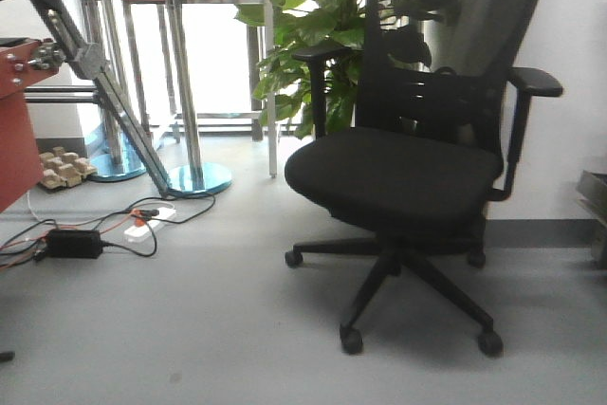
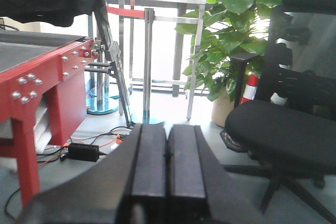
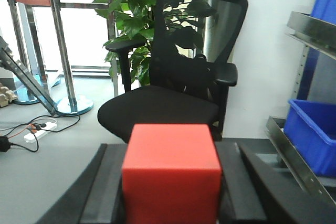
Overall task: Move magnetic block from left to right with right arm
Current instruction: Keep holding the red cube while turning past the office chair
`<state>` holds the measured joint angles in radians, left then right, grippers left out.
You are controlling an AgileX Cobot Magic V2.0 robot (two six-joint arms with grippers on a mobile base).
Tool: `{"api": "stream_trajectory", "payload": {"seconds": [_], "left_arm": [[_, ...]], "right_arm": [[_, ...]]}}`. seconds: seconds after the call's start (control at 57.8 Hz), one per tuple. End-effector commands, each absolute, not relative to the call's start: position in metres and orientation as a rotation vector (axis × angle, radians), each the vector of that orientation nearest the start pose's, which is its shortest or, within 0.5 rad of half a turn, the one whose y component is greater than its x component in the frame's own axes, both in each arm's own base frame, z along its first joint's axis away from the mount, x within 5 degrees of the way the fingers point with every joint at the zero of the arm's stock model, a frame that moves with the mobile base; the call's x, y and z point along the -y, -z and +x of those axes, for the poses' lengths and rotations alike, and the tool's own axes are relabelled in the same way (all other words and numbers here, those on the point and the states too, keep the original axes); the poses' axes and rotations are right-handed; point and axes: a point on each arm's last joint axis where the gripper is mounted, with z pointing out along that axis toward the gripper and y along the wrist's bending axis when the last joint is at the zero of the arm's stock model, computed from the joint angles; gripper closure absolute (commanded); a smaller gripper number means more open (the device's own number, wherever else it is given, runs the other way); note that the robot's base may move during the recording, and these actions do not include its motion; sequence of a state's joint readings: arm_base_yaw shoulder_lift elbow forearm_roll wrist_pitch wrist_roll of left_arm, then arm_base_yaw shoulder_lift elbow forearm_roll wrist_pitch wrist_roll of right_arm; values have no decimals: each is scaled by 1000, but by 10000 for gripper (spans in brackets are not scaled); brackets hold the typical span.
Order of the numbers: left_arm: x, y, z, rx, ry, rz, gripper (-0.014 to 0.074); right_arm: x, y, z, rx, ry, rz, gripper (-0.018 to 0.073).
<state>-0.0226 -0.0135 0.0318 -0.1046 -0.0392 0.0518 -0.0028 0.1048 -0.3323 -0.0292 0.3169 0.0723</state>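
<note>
The magnetic block (image 3: 171,174), a plain bright red cube, fills the lower middle of the right wrist view. My right gripper (image 3: 171,153) is shut on it, one black finger pressed against each side. In the left wrist view my left gripper (image 2: 167,148) is shut, its two black pads touching with nothing between them. Neither gripper nor the block appears in the exterior view.
A black office chair (image 1: 408,173) stands on the grey floor ahead, a leafy plant (image 1: 318,26) behind it. Steel stanchions (image 1: 185,82) and cables with a power brick (image 1: 74,243) lie left. A red bench (image 2: 37,82) is at left; blue bins (image 3: 312,132) on metal shelving at right.
</note>
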Motion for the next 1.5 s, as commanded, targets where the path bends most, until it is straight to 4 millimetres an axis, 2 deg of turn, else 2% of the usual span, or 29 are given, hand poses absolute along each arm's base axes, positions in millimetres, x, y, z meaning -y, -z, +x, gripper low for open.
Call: {"api": "stream_trajectory", "payload": {"seconds": [0.0,1.487], "left_arm": [[0,-212,55,-1376,58,-34,722],[0,-212,55,-1376,58,-34,722]], "right_arm": [[1,-306,44,-1465,-13,37,264],[1,-306,44,-1465,-13,37,264]]}}
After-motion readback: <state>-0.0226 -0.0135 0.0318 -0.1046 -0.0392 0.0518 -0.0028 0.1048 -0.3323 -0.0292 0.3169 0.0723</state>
